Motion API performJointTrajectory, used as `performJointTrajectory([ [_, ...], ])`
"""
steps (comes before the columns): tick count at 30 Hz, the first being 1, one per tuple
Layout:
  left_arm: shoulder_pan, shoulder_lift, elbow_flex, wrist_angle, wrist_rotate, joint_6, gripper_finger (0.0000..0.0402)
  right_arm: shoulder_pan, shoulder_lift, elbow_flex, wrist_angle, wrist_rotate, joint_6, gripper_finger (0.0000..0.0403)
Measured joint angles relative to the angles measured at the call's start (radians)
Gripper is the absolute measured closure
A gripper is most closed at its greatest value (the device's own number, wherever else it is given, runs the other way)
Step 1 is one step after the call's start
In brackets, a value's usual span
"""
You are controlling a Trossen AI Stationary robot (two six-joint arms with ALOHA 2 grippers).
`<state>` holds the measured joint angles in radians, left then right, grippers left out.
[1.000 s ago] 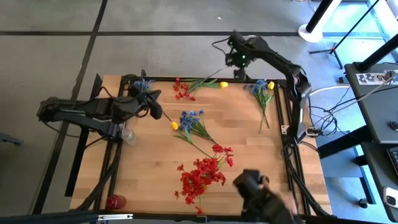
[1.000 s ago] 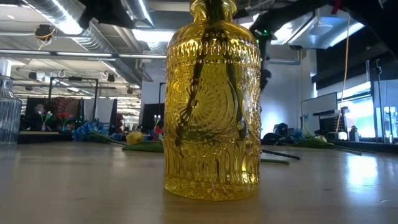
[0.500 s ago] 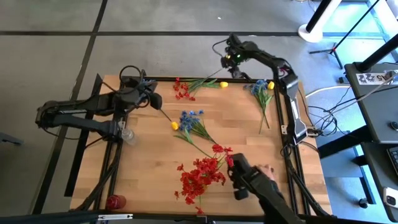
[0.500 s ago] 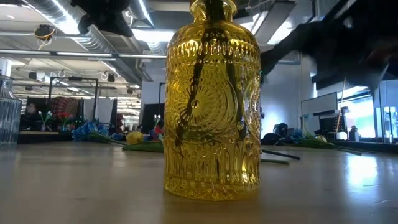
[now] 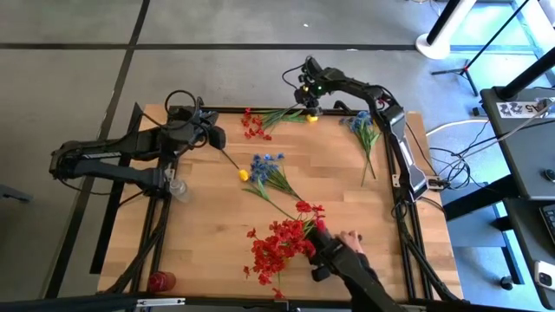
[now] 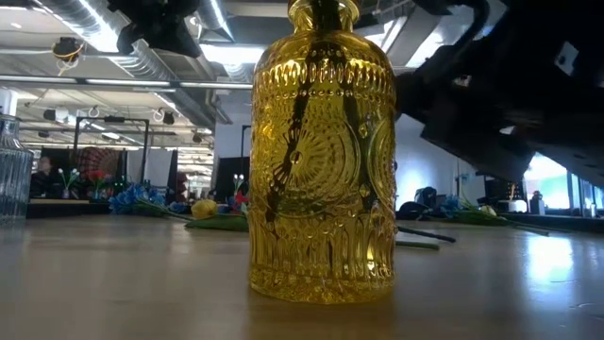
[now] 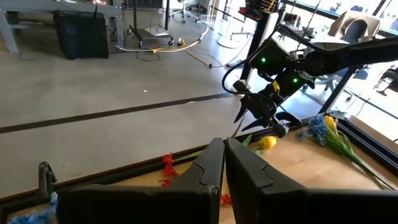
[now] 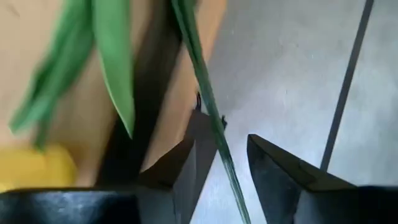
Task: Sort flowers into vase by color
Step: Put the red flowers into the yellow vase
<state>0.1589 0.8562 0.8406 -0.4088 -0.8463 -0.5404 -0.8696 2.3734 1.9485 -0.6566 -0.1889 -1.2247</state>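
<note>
My right gripper [image 5: 303, 94] [image 8: 222, 135] hangs open just past the table's far edge. A thin green stem [image 8: 211, 118] runs between its fingers; whether it touches one, I cannot tell. That stem belongs to a red sprig [image 5: 310, 116] at the far edge. My left gripper [image 5: 217, 139] [image 7: 223, 146] is shut, raised over the far left part of the table. A thin stem leads from below it to a yellow bloom [image 5: 244, 175] lying on the table. Blue sprigs [image 5: 269, 166] and red sprigs [image 5: 279, 244] lie on the wood. My left gripper is shut above the thin stem of the yellow bloom [image 5: 232, 161], but its own body hides the fingertips from above, and its wrist view shows no stem. I cannot tell whether it touches it.
A person's dark-sleeved arm [image 5: 347, 260] reaches in from the near edge to the red sprigs. A yellow glass vase [image 6: 321, 151] holds stems at the near edge. There are also a clear vase [image 5: 179, 187], a red vase [image 5: 161, 281], red sprig [image 5: 254, 126] and blue-yellow sprigs [image 5: 365, 126].
My right gripper has moved left along the table's far edge, toward a red sprig's stem. My left gripper has drawn back a little toward the far edge while the yellow bloom stayed put. The person's arm has come in from the near edge up to the red sprigs.
</note>
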Motion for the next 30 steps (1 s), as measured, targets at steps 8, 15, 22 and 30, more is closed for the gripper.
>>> performJointTrajectory([
  [8,0.0,0.0,0.0,0.0,0.0,0.001,0.0388,0.041,0.012,0.0,0.009,0.011,0.017,0.0362],
  [15,-0.001,0.0,0.0,0.024,0.016,0.032,0.0388,0.069,0.002,-0.001,-0.006,0.075,0.09,0.0386],
  [22,-0.052,-0.014,0.0,0.131,0.155,0.184,0.0388,0.074,-0.197,0.0,-0.031,0.102,0.241,0.0394],
  [30,-0.133,-0.062,0.0,0.272,0.328,0.252,0.0378,0.121,-0.525,0.002,-0.227,0.079,0.457,0.0398],
])
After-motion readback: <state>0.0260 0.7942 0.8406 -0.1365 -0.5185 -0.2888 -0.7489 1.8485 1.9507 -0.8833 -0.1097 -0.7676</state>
